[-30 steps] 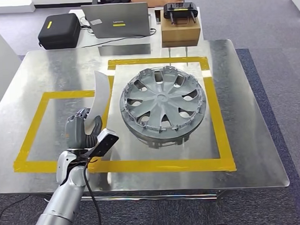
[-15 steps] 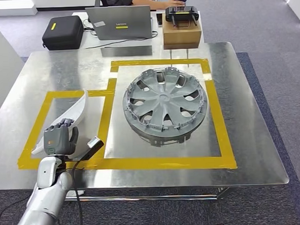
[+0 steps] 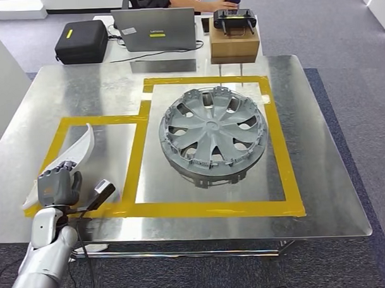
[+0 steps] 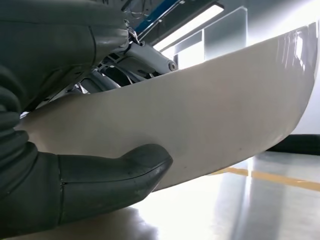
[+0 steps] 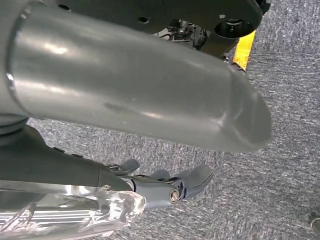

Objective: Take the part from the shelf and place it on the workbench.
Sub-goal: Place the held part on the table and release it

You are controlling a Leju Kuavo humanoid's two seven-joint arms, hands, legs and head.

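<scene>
While the left hand (image 3: 58,184) grips the white curved part (image 3: 80,146) low over the workbench's (image 3: 325,177) near-left edge, bare metal lies beyond it; the right hand (image 5: 166,187) hangs with fingers loosely extended, holding nothing.

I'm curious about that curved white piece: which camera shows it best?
The left wrist view: the white piece spans the frame, held in the robot hand. The head view shows it small, over the table's left corner.

Bright overhead light, glaring workbench (image 3: 326,196)
</scene>
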